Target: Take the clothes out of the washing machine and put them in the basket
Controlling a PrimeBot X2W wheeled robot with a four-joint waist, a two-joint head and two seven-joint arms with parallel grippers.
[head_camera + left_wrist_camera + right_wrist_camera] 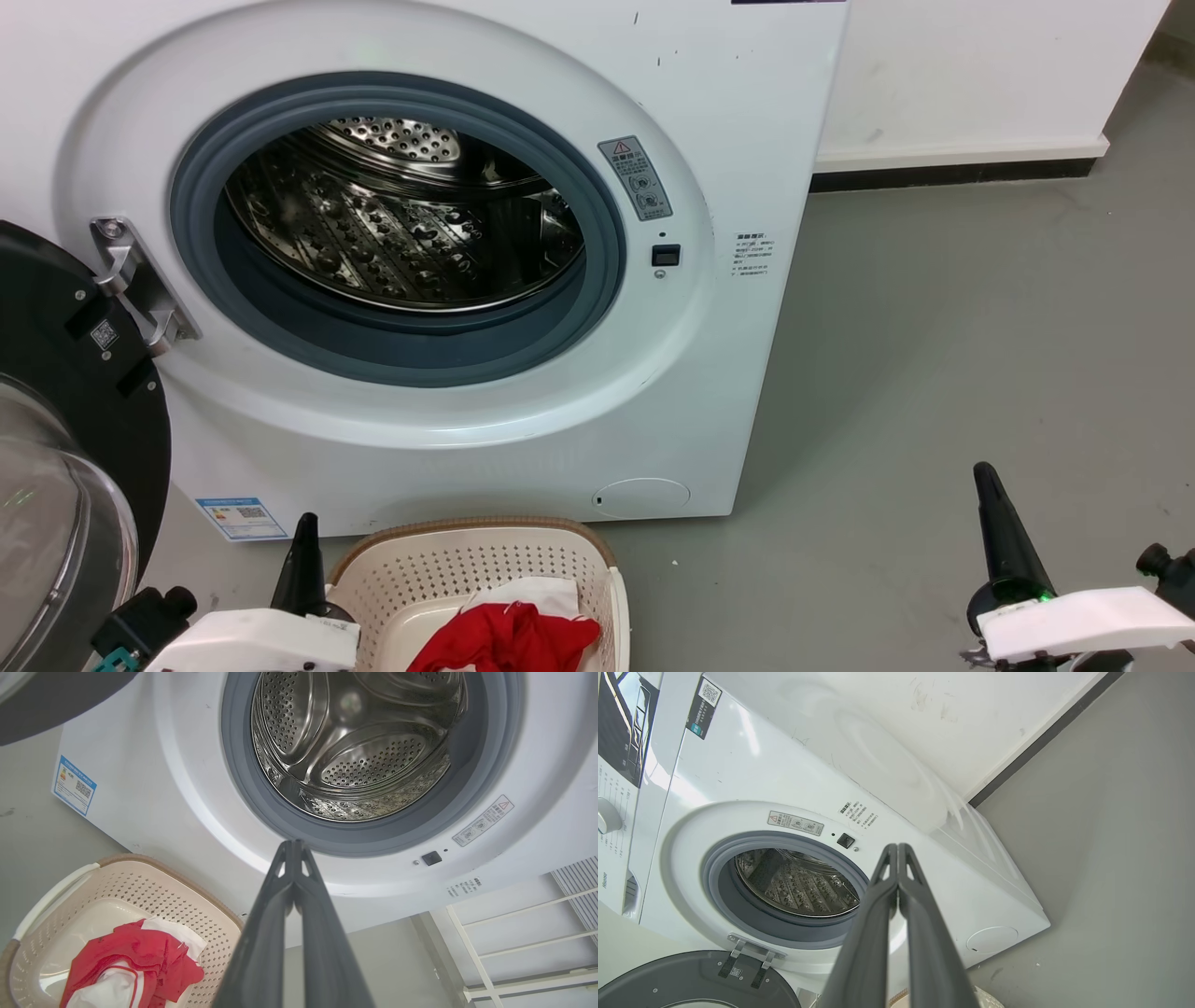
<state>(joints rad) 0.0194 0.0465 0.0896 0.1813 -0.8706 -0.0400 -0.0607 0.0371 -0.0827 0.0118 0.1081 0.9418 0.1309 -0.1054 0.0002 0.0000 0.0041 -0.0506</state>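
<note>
Soft, light bright red fabric garments [509,639] are lying in the cream-white perforated plastic basket [467,560] just right of the closed, empty left claw [305,527], a raised fold probably offering the easiest pinch.

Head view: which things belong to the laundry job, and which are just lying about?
Job: washing machine, door, clothes, basket, left gripper, right gripper.
Just there: energy label, warning sticker, floor, wall.

Grey floor [980,327], white wall [980,65] w/ dark skirting [952,175]
</note>
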